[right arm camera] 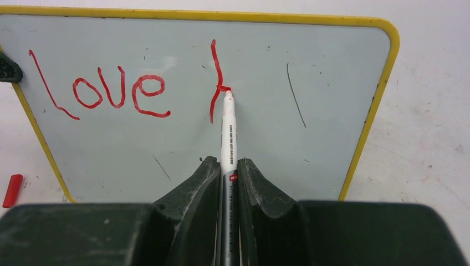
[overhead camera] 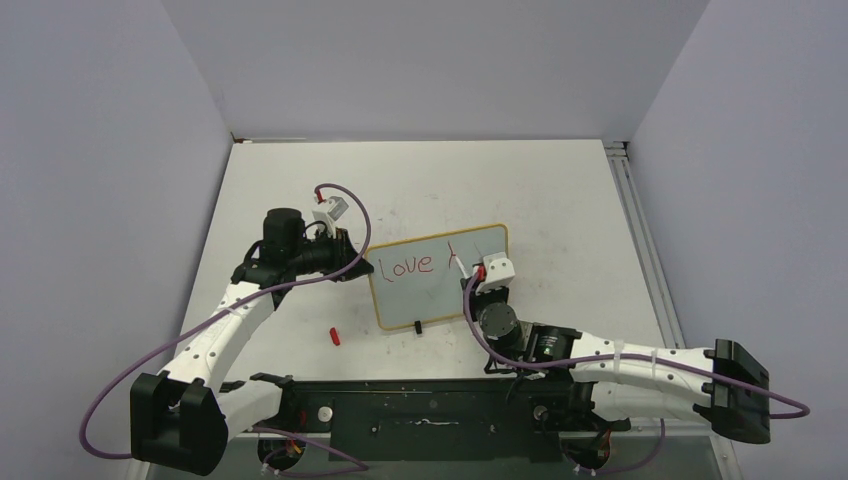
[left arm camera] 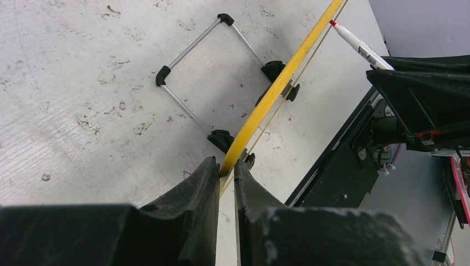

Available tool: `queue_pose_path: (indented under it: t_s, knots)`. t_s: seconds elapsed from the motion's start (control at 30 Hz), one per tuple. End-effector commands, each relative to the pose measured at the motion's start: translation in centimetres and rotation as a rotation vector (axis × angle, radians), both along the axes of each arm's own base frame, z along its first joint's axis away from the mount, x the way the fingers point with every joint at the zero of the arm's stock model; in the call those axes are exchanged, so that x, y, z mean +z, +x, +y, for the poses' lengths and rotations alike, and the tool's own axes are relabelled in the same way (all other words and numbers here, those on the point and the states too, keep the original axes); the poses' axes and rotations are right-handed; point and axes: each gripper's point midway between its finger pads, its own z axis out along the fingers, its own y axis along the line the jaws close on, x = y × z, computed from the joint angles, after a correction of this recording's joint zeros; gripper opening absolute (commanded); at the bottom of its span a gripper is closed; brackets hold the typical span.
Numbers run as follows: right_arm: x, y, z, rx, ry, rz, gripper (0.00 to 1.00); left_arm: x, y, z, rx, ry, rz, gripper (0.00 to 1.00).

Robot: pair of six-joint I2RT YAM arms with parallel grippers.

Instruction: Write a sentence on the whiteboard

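Red handwritten sentence is mid-letter after "love"; right gripper clamps thin white marker, left gripper pinches yellow-framed glossy whiteboard; next, likely a steady curve.

White arms have black fingers and purple cables

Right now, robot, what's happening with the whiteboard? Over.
Left gripper shut on whiteboard frame. Right gripper shut on marker, tip touching board. Sentence: "love", next letter begun. Red cap lies aside.
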Motion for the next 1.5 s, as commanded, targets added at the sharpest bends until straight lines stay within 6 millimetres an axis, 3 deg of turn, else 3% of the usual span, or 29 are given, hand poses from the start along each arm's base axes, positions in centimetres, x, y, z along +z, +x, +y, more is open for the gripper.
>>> queue_pose_path:
  t_s: [0.0, 0.37, 0.9, 1.23, 1.47]
  knots:
    - [1.0, 0.4, -1.3, -0.068, 0.032, -0.008, 0.05, 1.5, 0.3, -0.2, -0.007, -0.015, -0.045, 0.11]
    - [-0.6, -0.1, -1.0, -0.037, 0.024, 0.032, 0.05, 1.5, 0.2, -0.3, -0.01, -0.013, -0.046, 0.1]
    - [-1.4, -1.6, 0.7, 0.014, 0.029, 0.038, 0.05, 1.5, 0.2, -0.3, -0.01, -0.011, -0.046, 0.1]
    - [-0.6, -2.1, 0.8, 0.015, 0.036, 0.022, 0.05, 1.5, 0.2, -0.3, -0.007, -0.009, -0.051, 0.1]
    - [1.2, -2.7, 0.5, 0.018, 0.049, 0.006, 0.05, 1.5, 0.3, -0.2, -0.003, -0.007, -0.051, 0.1]
